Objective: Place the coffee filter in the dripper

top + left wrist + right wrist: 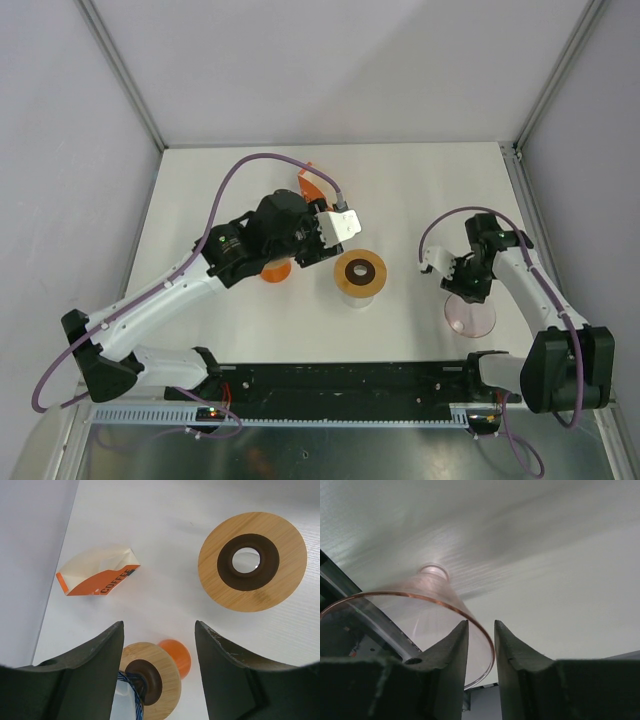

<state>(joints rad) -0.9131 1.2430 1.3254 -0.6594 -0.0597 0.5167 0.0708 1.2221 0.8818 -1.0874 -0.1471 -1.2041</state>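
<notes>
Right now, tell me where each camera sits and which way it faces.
Top external: overhead, facing down at the table; both arms show.
Left wrist: down past the left gripper at filter box and wooden ring.
Right wrist: past the right gripper at the pink dripper.
Shared: top external also shows all three.

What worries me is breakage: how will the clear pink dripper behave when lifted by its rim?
Probably stiff and light: the pink dripper looks thin-walled and see-through. Its thin rim, between the fingers of the right gripper, may slip or chip under a hard pinch. Seemingly standing narrow end down, it likely tips easily.
</notes>
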